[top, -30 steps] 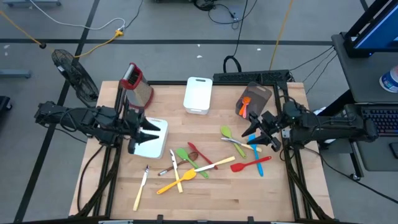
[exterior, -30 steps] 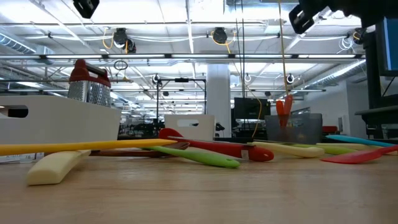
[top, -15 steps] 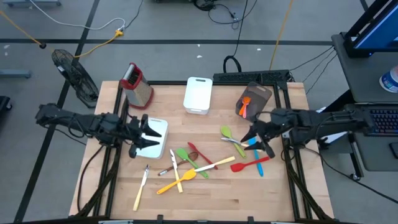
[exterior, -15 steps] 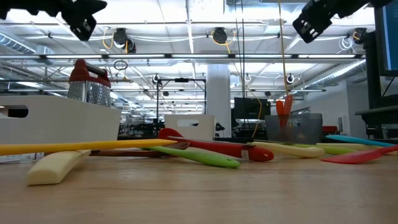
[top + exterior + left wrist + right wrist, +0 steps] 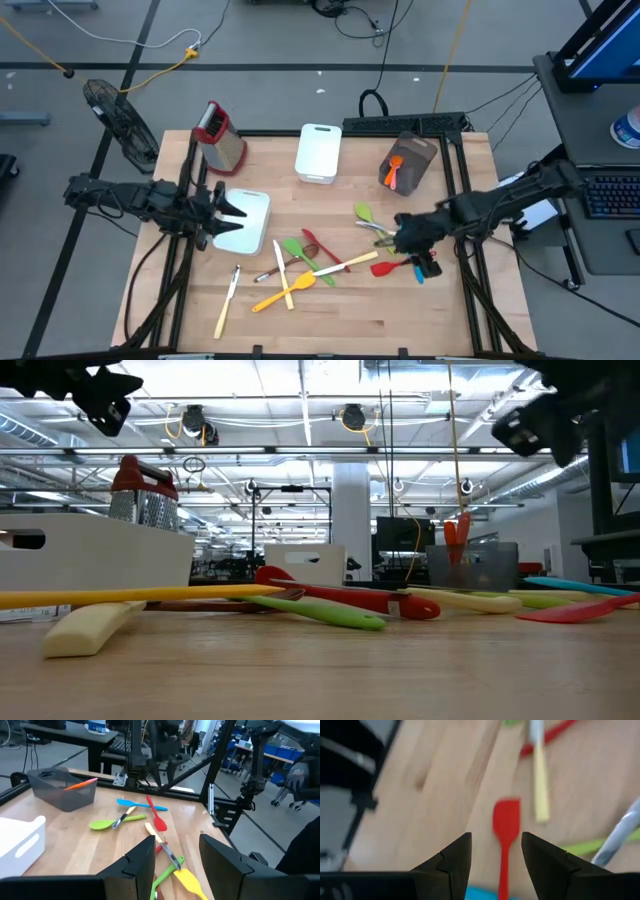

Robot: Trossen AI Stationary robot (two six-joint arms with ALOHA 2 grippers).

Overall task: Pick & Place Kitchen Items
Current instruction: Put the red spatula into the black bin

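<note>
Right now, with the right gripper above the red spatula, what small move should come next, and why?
Probably lower the right gripper straight down. Its open fingers frame the red spatula, which lies flat on the table, but nothing is held. The left gripper waits over the white tray.

Even bright overhead light with soft shadows on the table [image 5: 330, 300], ceiling strip lights [image 5: 300, 400] glaring in the low view, right wrist view blurred
</note>
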